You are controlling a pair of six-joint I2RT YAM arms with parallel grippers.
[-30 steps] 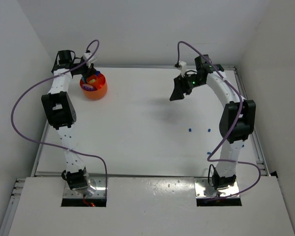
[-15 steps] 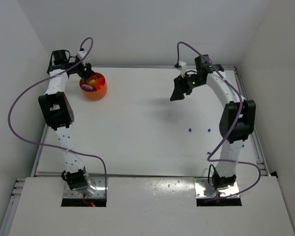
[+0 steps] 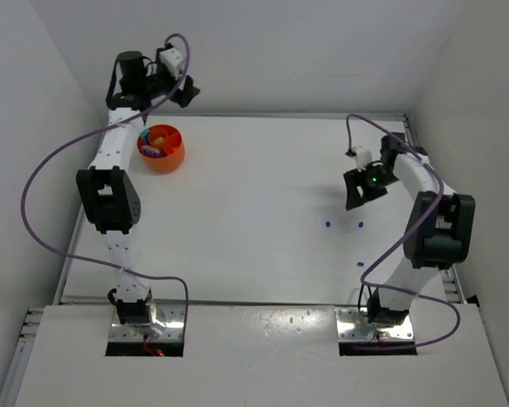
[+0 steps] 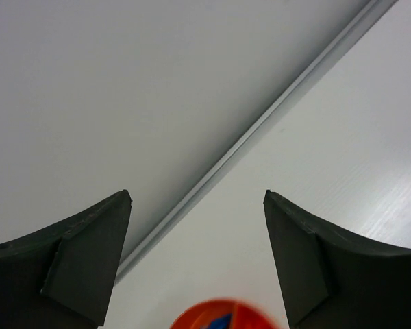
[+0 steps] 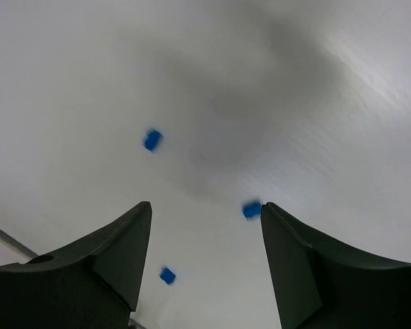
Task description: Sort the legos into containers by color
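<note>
From above, the left arm is stretching up toward the far wall (image 3: 254,51), its left tool (image 3: 183,90) hanging behind the round orange bowl (image 3: 165,161) of mixed legos (image 3: 159,138) near the table's (image 3: 254,186) far left corner, while the bent right arm is holding its right tool (image 3: 356,192) just beyond three tiny blue legos (image 3: 329,224). The left wrist view is showing dark wedge-shaped fingers (image 4: 82,253) gaping wide and empty above the blurred bowl, and the right wrist's are standing apart likewise, empty, over the smooth white table

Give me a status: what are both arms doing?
Left end effector open, empty, raised near orange bowl. Right end effector open, empty, over three blue legos. Nothing in the way.
</note>
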